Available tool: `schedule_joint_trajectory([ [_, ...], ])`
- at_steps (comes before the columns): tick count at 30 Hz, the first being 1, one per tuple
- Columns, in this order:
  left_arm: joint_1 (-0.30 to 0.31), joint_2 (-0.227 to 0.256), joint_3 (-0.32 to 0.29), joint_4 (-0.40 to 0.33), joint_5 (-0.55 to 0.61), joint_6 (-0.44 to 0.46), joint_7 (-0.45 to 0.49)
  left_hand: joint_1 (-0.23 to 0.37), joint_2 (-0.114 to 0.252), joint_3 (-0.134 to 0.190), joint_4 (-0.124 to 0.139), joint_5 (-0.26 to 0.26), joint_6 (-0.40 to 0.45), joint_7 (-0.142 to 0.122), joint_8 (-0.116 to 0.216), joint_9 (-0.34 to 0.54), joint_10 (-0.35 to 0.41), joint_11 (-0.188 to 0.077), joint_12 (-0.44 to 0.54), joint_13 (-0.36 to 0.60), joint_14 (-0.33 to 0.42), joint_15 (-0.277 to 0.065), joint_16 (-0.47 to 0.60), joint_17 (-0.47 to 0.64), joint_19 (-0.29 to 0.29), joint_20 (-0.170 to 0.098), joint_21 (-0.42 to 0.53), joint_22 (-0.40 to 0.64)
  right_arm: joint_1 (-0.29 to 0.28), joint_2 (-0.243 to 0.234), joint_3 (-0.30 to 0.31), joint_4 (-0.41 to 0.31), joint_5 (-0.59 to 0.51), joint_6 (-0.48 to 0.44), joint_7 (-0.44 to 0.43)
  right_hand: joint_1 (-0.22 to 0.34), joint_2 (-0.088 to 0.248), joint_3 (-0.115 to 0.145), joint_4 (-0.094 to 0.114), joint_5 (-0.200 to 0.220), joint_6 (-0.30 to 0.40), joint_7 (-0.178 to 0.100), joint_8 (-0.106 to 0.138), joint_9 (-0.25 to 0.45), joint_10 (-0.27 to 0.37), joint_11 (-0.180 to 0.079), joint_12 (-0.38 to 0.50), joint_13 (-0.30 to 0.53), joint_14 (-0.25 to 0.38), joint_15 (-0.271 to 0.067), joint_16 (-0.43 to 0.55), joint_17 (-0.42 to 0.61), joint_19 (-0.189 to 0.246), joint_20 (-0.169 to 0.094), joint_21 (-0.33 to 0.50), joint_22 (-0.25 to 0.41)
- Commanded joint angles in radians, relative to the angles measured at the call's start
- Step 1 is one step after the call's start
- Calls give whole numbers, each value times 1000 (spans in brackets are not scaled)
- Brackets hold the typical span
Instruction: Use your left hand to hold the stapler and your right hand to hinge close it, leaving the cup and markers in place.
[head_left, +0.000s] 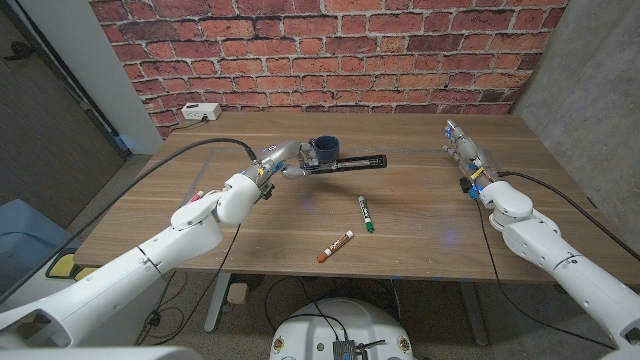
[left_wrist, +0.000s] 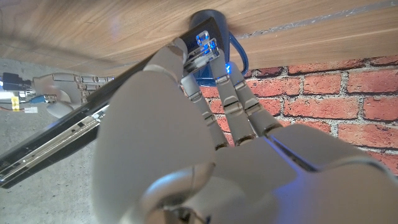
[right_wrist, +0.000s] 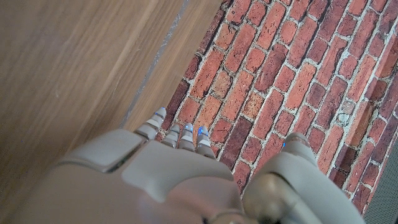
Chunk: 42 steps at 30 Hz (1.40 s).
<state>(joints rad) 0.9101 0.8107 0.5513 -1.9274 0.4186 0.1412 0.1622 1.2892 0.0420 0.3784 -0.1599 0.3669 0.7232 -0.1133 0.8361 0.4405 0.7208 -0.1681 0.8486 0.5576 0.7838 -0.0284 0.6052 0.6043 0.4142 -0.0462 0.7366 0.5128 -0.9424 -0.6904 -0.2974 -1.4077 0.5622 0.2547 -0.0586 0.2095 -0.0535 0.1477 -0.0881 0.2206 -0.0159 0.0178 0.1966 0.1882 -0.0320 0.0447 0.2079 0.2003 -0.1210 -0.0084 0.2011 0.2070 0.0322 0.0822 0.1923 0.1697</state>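
Nearest the head camera, two markers are seen lying on the wooden table (head_left: 420, 215): an orange-and-white marker (head_left: 335, 246) and, just beyond it, a green-and-white marker (head_left: 366, 213). Further back, the long black stapler (head_left: 345, 163) is found just beside the dark blue cup (head_left: 324, 149), on the side toward the markers, its length stretched away from the cup toward the right arm's side. The stapler's end nearest the cup is gripped by the left hand (head_left: 283, 160), whose fingers (left_wrist: 233, 93) are shown in the left wrist view curled around the black body right against the cup. In that view the stapler appears still hinged open, with a metal rail exposed, so the holding step is judged done and the closing step not yet done. The right hand (head_left: 462, 145) is held well apart from the cup, with nothing in it and fingers extended. Cup and markers seem undisturbed.
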Motion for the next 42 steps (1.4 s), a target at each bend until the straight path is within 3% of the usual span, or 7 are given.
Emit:
schedule_joint_trajectory([
  [1,-15,-39,8,22,-33,-22,36,13,-1,74,66,4,2,5,4,147,4,-3,3,158,58,-209,3,6,-4,-16,3,1,-10,-13,-3,-17,-13,8,7,5,8,1,-2,-6,9,1,7,2,8,4,6,2,0,2,9,1,10,2,0,3],
  [8,-39,-63,25,49,-39,-41,46,2,5,67,63,-13,-6,-1,-1,138,5,-16,-4,153,61,-209,-10,2,-11,-17,6,-10,-20,-15,-3,-33,-27,28,3,11,18,2,-5,-7,43,-59,16,3,54,-38,20,3,5,-7,11,1,11,7,0,3],
  [11,-45,-71,30,59,-48,-48,45,6,13,58,53,-20,-2,1,2,131,3,-9,-1,148,61,-206,-14,9,-27,-12,6,-20,-33,-22,-4,-60,-58,20,-36,12,19,0,-7,-8,58,-64,18,3,82,-44,27,5,17,-57,15,0,25,-11,5,3],
  [32,-70,-104,54,106,-51,-71,70,-3,17,53,43,-36,4,-1,2,113,11,-15,-11,142,71,-206,-28,14,-21,-21,17,-42,-77,-76,3,-150,-137,-2,-77,15,35,3,-7,-8,79,-70,21,5,124,-37,38,11,31,-20,20,1,25,16,2,4],
  [40,-61,-120,51,111,-62,-64,99,-3,17,53,43,-36,4,-1,2,113,11,-15,-11,142,71,-206,-28,14,-21,-21,17,-42,-94,-76,12,-160,-147,18,-84,21,47,4,-11,-11,168,-107,45,6,206,-82,60,18,51,-15,29,3,32,32,3,4],
  [41,-61,-122,52,111,-60,-61,102,3,5,66,58,65,20,-6,13,127,-42,32,57,163,35,-203,37,5,-73,-11,57,15,-96,-78,13,-163,-148,17,-85,22,48,5,-11,-11,170,-107,46,6,210,-81,61,18,52,-15,29,3,32,32,3,4],
  [42,-61,-122,53,111,-63,-61,99,11,10,72,53,63,5,-5,4,123,-30,11,53,153,34,-208,34,-2,-85,-5,58,15,-98,-79,14,-167,-150,17,-86,23,49,5,-12,-11,170,-106,45,6,212,-79,62,18,53,-15,30,3,32,32,3,4],
])
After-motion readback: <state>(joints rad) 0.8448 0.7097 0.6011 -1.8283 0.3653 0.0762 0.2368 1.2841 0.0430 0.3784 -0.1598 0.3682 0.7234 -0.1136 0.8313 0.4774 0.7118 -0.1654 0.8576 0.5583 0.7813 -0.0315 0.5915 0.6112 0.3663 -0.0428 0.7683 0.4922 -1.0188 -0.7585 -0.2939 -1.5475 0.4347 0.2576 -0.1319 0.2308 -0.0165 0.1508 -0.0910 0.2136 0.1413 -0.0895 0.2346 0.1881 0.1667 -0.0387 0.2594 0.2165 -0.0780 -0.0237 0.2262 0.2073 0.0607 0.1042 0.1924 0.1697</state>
